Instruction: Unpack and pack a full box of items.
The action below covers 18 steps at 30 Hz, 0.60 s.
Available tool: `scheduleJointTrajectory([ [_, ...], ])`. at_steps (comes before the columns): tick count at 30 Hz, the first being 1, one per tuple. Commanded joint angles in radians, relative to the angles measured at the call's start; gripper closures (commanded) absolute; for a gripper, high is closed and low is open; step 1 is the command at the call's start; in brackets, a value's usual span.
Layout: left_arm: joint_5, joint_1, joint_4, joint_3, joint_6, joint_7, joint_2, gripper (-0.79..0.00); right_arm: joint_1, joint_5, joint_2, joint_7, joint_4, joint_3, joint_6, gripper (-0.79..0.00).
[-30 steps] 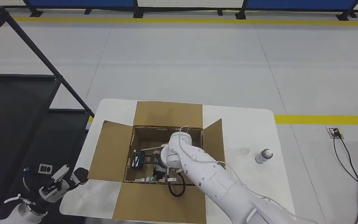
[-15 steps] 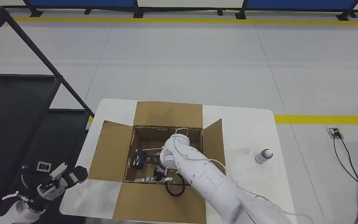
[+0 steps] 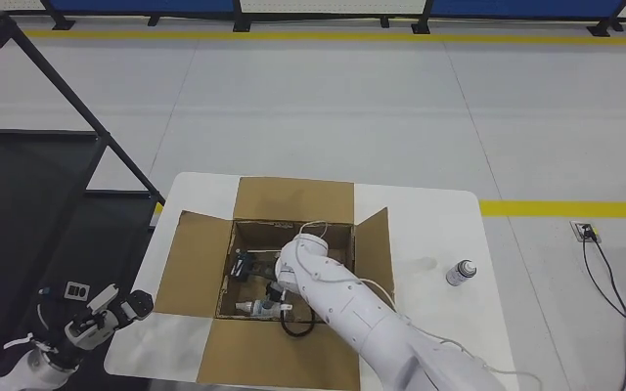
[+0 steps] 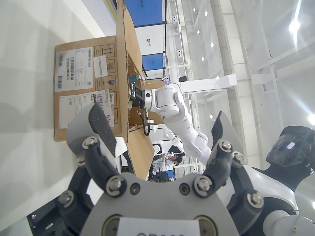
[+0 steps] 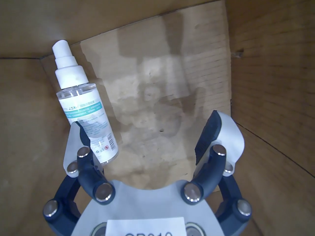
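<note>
A white table (image 3: 440, 230) with rounded corners carried everything. A brown cardboard box (image 3: 293, 199) stood directly on it, taking up the left and middle of the top. Its four flaps were folded outward and lay open. The left flap reached close to the table's left edge, and the near flap reached the near edge. White labels (image 4: 73, 68) were stuck on one outer wall of the box. On the right part of the table, well apart from the box, stood a small upright container (image 3: 461, 273). It was possibly a spray can, though too small to tell for sure.
</note>
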Motion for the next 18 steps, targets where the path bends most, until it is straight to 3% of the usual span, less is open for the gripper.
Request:
scheduleJointTrajectory([
  [1, 0.0, 0.001, 0.0, 0.0, -0.001, 0.001, 0.0, -0.785, -0.003, -0.002, 0.001, 0.003, -0.004, 0.001, -0.017, -0.785],
  [11, 0.004, 0.005, -0.004, 0.002, -0.002, 0.008, -0.001, -0.785, -0.006, -0.001, -0.009, 0.008, 0.019, -0.002, -0.117, -0.785],
  [18, 0.007, 0.006, -0.01, 0.004, 0.0, 0.014, -0.002, -0.785, -0.003, -0.017, -0.032, 0.053, 0.045, -0.017, -0.101, -0.785],
])
